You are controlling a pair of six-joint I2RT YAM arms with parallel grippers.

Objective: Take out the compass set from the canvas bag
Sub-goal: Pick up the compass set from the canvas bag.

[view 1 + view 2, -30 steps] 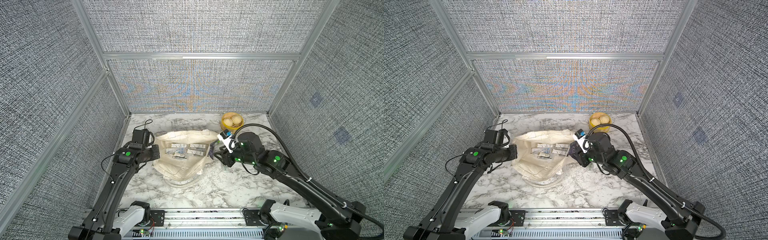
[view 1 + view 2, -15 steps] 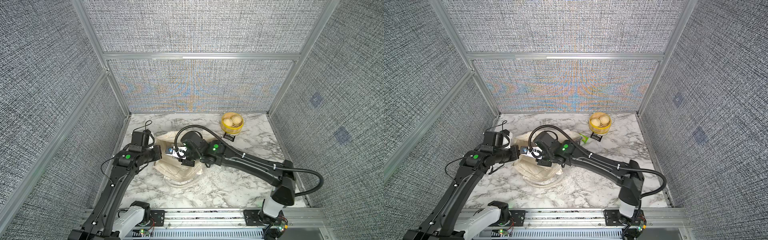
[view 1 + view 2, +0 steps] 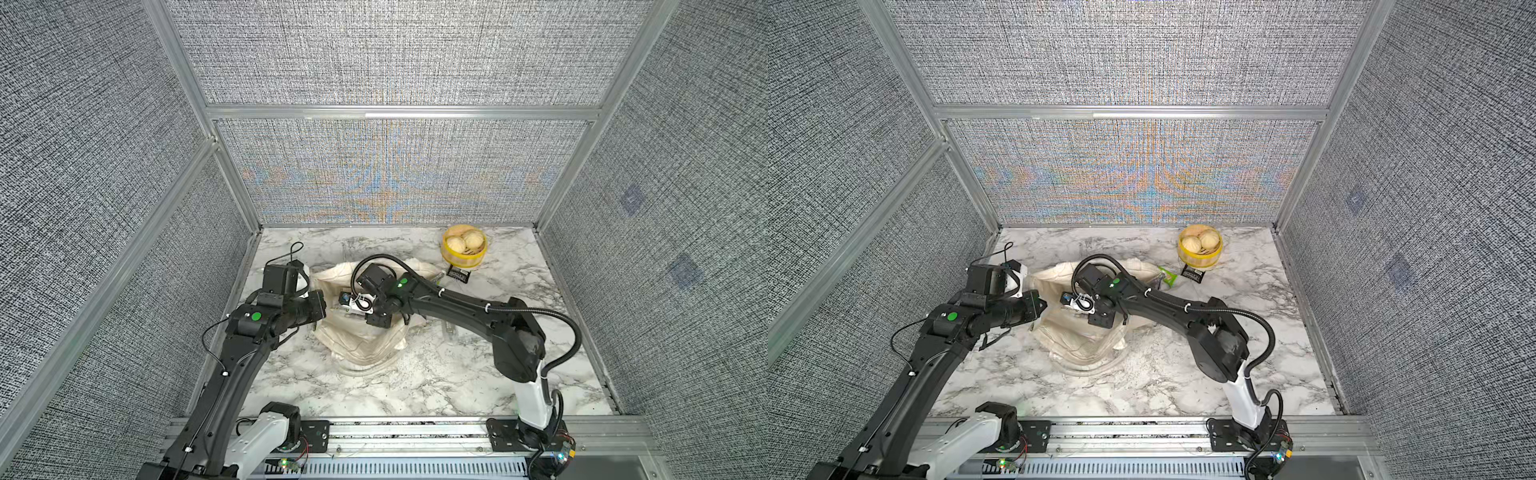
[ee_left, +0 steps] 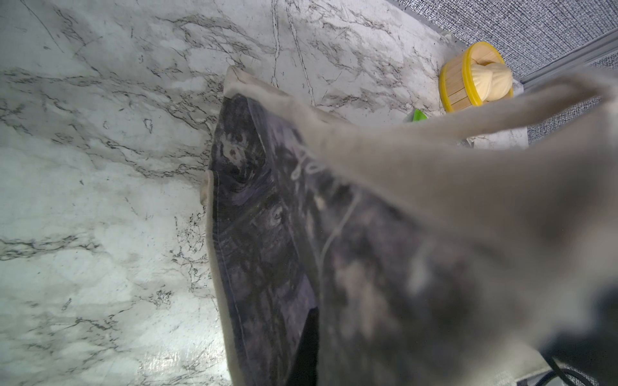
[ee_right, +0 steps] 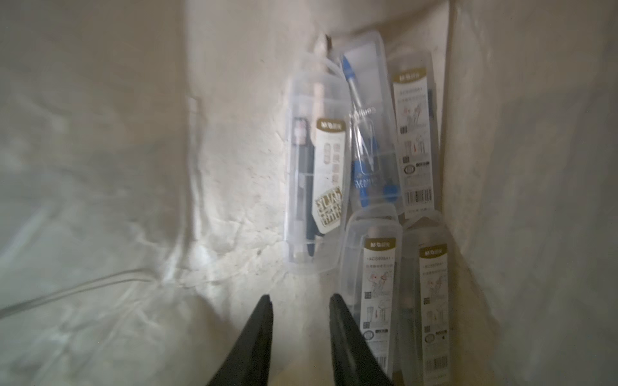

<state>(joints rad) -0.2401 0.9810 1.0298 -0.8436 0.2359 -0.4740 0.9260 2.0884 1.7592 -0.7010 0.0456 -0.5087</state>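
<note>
Lying crumpled near the middle of a white marble tabletop (image 3: 436, 386), a cream canvas bag (image 3: 365, 345) is being worked by two black robot arms, seen in both top views. The left gripper (image 3: 322, 303) is pressing against the bag's left edge, its jaws fully closed; the left wrist view is filled with blurred cream fabric and a pale loop handle (image 4: 501, 110) right at the lens, so it appears to be pinching the cloth, with the bag's dark grey-blue printed panel (image 4: 264, 234) hanging below.

The right arm is reaching across the bag, and the right gripper (image 5: 301, 300) is sitting inside the mouth. Its two black fingers (image 5: 259, 331) are standing a narrow gap apart, holding nothing, with only bare canvas lining between them.

Deeper in the bag, five clear plastic cases are lying side by side. The compass set (image 5: 368, 127) is the case showing a blue-and-silver instrument, at the far end of the pile, well apart from the fingertips. Another labelled case (image 5: 371, 284) is lying just beside the right finger.

At the table's far right corner, a round yellow steamer basket (image 3: 464, 251) is holding pale buns, with a small black packet (image 3: 458, 274) just in front.
</note>
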